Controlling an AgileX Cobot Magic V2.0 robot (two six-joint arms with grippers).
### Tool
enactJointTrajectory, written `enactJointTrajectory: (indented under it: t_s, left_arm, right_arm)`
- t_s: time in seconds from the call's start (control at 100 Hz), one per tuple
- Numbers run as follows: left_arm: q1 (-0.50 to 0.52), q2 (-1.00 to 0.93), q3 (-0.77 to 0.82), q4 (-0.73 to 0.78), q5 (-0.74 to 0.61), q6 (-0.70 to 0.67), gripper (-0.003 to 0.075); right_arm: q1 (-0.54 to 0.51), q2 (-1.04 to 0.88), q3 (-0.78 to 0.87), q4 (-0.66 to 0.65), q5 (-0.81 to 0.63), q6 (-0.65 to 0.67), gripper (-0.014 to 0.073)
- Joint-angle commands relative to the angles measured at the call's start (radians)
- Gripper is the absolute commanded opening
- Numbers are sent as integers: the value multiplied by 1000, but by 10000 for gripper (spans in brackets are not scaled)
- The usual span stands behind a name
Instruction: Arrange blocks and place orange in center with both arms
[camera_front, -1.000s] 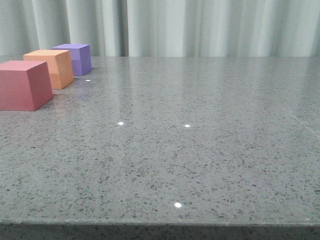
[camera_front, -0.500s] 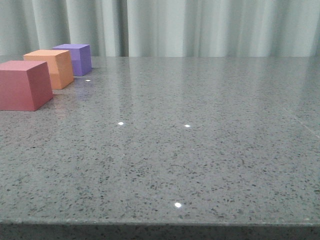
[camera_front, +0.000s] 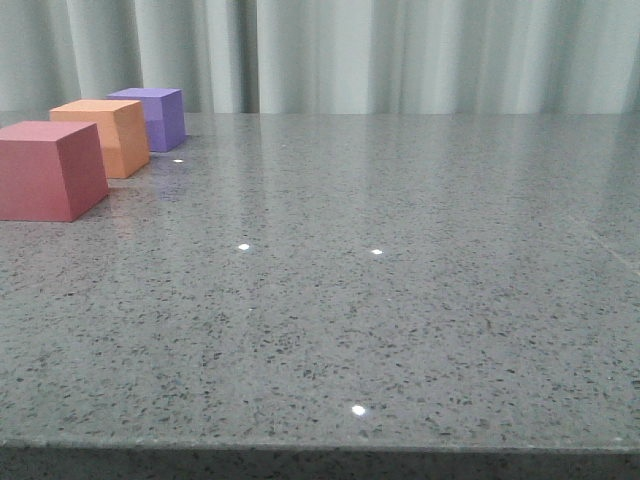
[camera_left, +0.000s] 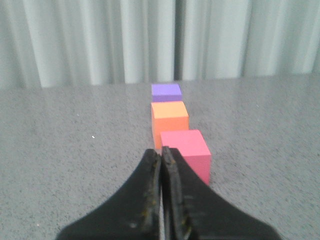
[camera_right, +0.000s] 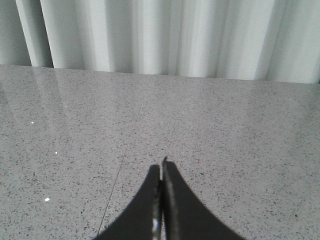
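Three cubes stand in a row at the far left of the speckled grey table: a red-pink block (camera_front: 45, 170) nearest, the orange block (camera_front: 105, 135) in the middle, a purple block (camera_front: 155, 115) farthest. The left wrist view lines them up too: red-pink block (camera_left: 190, 150), orange block (camera_left: 169, 120), purple block (camera_left: 166, 92). My left gripper (camera_left: 161, 150) is shut and empty, its tips high above the table and well short of the red-pink cube. My right gripper (camera_right: 162, 167) is shut and empty over bare table. Neither arm shows in the front view.
A pale pleated curtain (camera_front: 400, 55) hangs behind the table's far edge. The table's front edge (camera_front: 320, 445) runs along the bottom of the front view. A thin seam (camera_right: 112, 192) crosses the tabletop near the right gripper.
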Motion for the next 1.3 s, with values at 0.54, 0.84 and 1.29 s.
enactJointTrajectory:
  t_s: [0.54,0.84,1.29]
  left_arm:
    - [83,-217,400,3,-451,-3,-20]
    - [138,-227,416,-4,-458,-3,-20]
    - [142,-227,416,-10,-458,-3,-20]
  right_arm:
    - [-7,2,-25,-8,-84,-7,-69]
    - [-7,2,-25,-8,-84,-7,-69]
    - [-7,2,-25,-8,-84,-7,-69]
